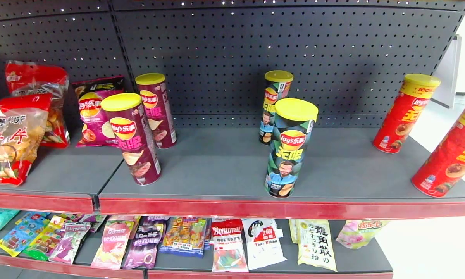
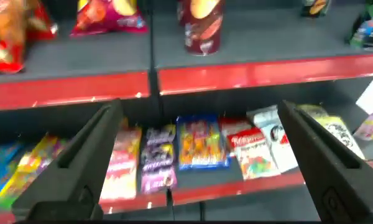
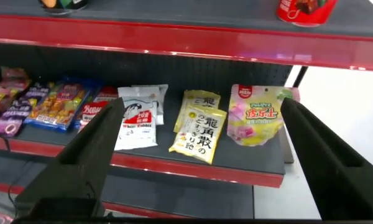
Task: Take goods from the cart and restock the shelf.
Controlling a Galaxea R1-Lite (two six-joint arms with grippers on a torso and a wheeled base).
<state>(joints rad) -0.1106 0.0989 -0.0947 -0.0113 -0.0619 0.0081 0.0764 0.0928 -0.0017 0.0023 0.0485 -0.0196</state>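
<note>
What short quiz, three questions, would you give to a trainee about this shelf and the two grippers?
1. True or false: the left gripper and the right gripper are both open and empty.
2. How many chip cans stand on the upper shelf? A four, B six, C eight.
3. Fill the gap: the two red cans stand toward the robot's ___ side.
Key: 1 true; 2 B; 3 right.
</note>
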